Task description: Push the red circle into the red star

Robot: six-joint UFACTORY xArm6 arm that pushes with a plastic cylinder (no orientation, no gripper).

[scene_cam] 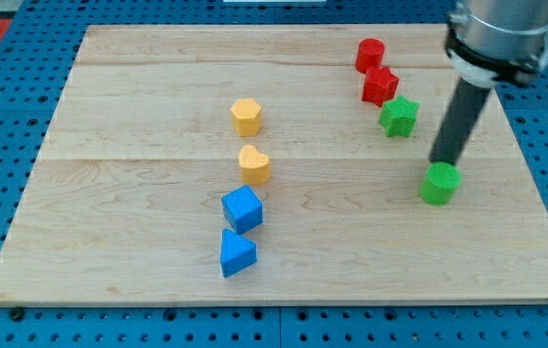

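The red circle (pixel 370 54) sits near the view's top right on the wooden board (pixel 138 222). The red star (pixel 380 86) lies just below it, touching or nearly touching. A green star (pixel 399 117) sits right below the red star. My tip (pixel 439 162) is at the view's right, just above a green block (pixel 440 184), well below and to the right of the red blocks.
A yellow hexagon (pixel 245 116) and a yellow heart (pixel 254 164) sit in the board's middle. A blue cube (pixel 243 209) and a blue triangle (pixel 237 253) lie below them. The blue pegboard surrounds the board.
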